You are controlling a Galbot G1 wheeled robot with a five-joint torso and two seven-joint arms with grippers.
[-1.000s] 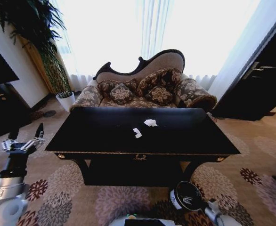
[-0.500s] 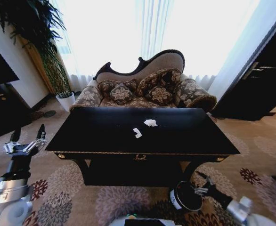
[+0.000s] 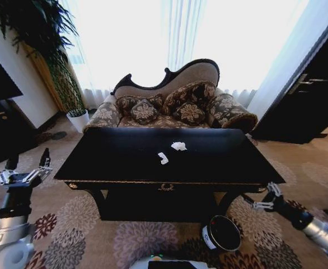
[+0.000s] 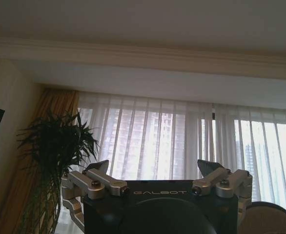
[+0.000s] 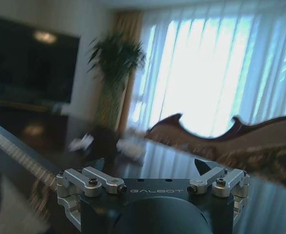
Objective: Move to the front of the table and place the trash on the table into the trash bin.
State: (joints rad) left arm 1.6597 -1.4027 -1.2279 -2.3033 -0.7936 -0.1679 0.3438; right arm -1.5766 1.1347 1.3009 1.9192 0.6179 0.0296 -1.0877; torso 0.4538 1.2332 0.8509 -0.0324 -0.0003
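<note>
1. Two white paper scraps (image 3: pixel 171 152) lie mid black table (image 3: pixel 220 168).
2. Trash bin (image 3: pixel 222 233) on floor by table front.
3. Left pincer (image 3: pixel 25 171) & right pincer (image 3: pixel 269 198): both wide open, empty, flanking table.

Both arms reach out low, the left hand (image 3: pixel 25 171) and the right hand (image 3: pixel 267 197) each with fingers spread wide.

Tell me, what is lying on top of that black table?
Two crumpled white paper scraps lie near the middle of the table, close together but apart. Nothing else shows on its top from the head view.
</note>
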